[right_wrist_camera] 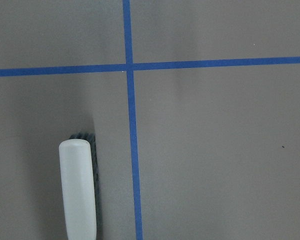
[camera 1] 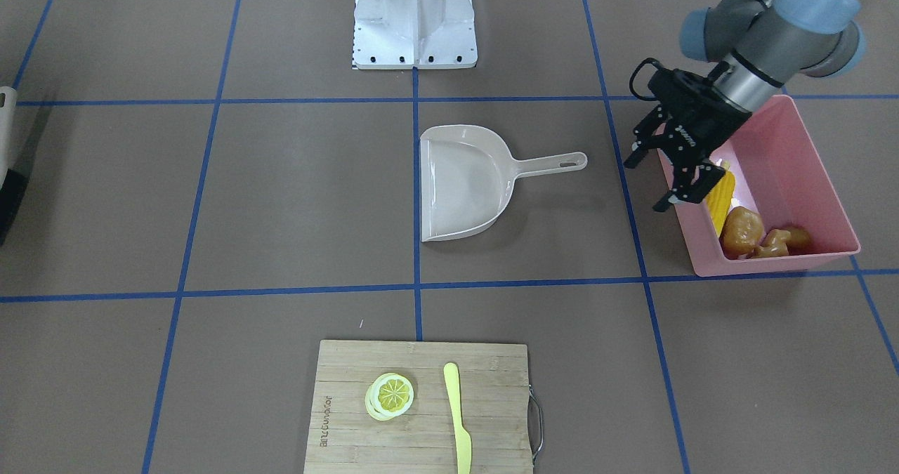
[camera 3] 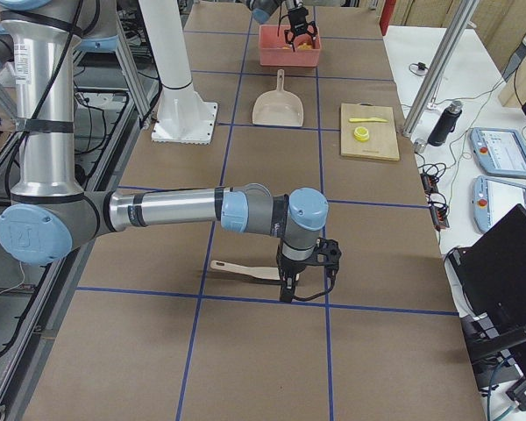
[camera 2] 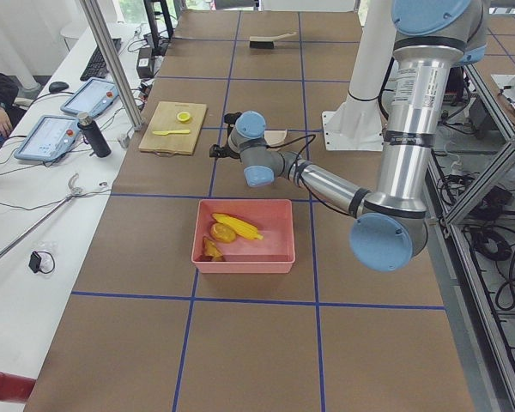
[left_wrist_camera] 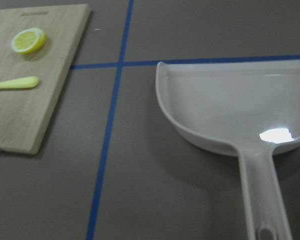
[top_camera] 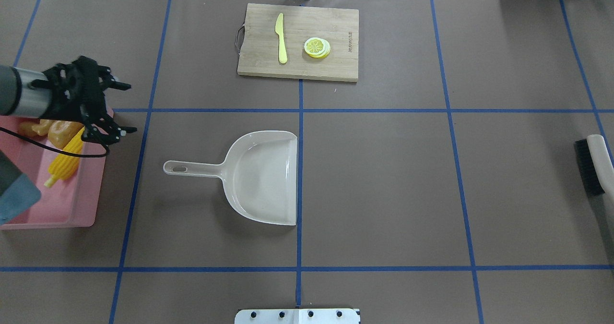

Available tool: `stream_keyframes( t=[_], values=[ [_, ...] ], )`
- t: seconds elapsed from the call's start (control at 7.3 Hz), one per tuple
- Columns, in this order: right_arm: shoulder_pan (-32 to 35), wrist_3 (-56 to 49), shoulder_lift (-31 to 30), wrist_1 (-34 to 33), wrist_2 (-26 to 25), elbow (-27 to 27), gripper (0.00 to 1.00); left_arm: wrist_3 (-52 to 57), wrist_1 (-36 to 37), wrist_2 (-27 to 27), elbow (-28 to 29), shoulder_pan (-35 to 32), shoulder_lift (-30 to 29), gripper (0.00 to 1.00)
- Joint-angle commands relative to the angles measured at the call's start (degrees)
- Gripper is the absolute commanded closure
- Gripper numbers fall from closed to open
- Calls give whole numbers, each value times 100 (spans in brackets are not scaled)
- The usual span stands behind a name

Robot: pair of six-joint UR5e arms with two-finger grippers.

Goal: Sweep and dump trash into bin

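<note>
Status: sweep and dump both look done to me. All three trash pieces sit inside the bin (camera 1: 808,154): corn cob (camera 1: 722,196) against the wall nearest the dustpan, potato-like lump (camera 1: 742,229) and ginger root (camera 1: 776,241) in the corner at its end. Bin is on the bench at the robot's left edge.

Dustpan (camera 1: 463,186) lies flat mid-bench, empty, handle pointing toward the bin, nothing touching it. No loose trash shows on the bench in any view. Lemon slice (camera 1: 389,395) and knife (camera 1: 458,418) are on the cutting board (camera 1: 351,376); I read those as not trash.

Left gripper (top_camera: 129,109) hangs above the bench just beside the bin's dustpan-side wall, fingers spread wide, nothing between them. Its wrist view shows only the dustpan and the board.

Right gripper (camera 3: 305,285) shows only in the side view, standing by one end of the brush (top_camera: 594,168), which lies on the bench. Those fingers are open.

Next, as I judge it: nothing left to sweep, so just retract. Left arm should lift straight up first so the fingers and the dangling cable don't catch the bin rim and drag or tip it. Right arm should confirm it's free of the brush before pulling away.
</note>
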Motion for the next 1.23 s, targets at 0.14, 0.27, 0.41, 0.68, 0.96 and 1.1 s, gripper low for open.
stream_keyframes(
  t=[0.14,0.27,0.41,0.68,0.96,1.1],
  values=[
    [0,1,31,10,12,-6,0,-44,0,95,-26,-1869,950,2],
    [-9,-7,31,10,12,-6,0,-575,0,51,9,-2302,1345,2],
    [0,-8,31,10,3,-6,0,-1181,-9,7,88,-2724,1758,2],
    [-9,1,40,10,38,12,0,-2620,-9,-1189,1041,-3698,1815,2],
    [-17,10,5,255,38,-41,0,-2691,792,-2757,1598,-4404,1737,2],
    [-17,10,4,256,38,-41,0,-2647,1392,-2919,1479,-4433,1719,2]
  ],
)
